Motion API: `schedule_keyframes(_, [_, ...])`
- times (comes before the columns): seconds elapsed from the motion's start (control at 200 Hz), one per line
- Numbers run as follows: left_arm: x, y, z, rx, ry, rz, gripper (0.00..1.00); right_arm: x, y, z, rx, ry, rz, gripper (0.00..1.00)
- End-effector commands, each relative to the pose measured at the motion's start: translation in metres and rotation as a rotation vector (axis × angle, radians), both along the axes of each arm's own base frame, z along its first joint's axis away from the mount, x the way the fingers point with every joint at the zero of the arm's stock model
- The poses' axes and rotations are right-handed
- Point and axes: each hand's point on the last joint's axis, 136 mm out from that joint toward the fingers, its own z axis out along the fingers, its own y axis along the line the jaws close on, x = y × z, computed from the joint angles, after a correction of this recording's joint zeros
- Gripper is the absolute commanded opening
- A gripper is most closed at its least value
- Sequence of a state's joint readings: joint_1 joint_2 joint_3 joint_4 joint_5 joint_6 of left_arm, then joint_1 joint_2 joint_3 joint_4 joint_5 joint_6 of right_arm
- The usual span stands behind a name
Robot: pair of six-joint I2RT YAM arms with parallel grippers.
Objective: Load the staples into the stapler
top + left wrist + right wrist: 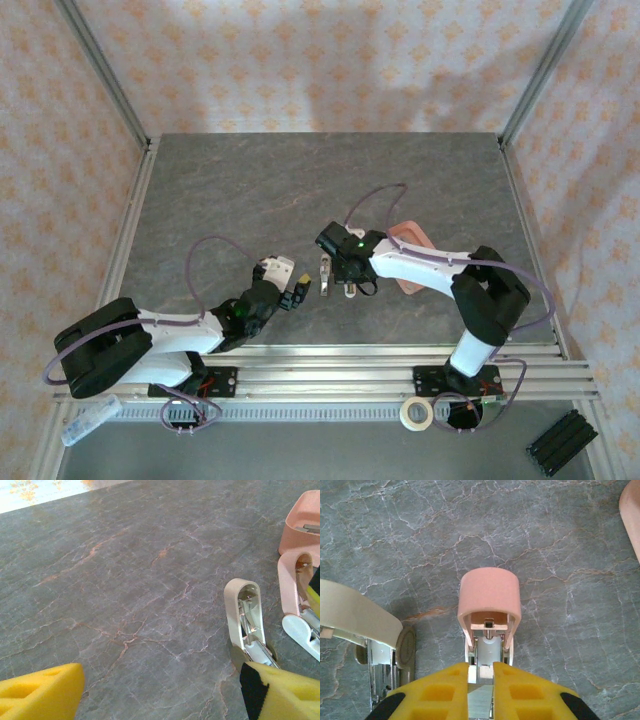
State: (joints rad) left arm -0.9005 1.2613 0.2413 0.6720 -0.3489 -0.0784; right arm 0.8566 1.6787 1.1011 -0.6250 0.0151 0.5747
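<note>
Right gripper is pressed together right up against the pink stapler, whose lid is flipped up so the channel's exposed for loading. There's a sliver of grey metal between the pads, can't tell if it's a strip or the rail. Left gripper sits spread beside the cream stapler, I'd guess to steady it. A grey bar of staples lies in the tray, near both staplers

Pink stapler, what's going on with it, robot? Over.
Right tool shut on pink stapler, stapler opened. Left tool open, empty, by beige stapler. Grey staples in tray.
</note>
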Motion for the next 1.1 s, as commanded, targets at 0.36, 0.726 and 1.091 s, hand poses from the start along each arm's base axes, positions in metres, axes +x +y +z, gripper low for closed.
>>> schedule_keyframes(0.36, [0.009, -0.005, 0.013, -0.024, -0.039, 0.012, 0.82, -0.004, -0.013, -0.018, -0.054, 0.017, -0.012, 0.16])
schedule_keyframes(0.726, [0.01, -0.007, 0.013, -0.023, -0.039, 0.007, 0.82, -0.012, -0.007, -0.023, -0.034, 0.032, 0.003, 0.16])
schedule_keyframes(1.091, [0.009, -0.007, 0.014, -0.025, -0.038, 0.006, 0.82, -0.008, -0.008, -0.007, -0.014, -0.013, -0.023, 0.16])
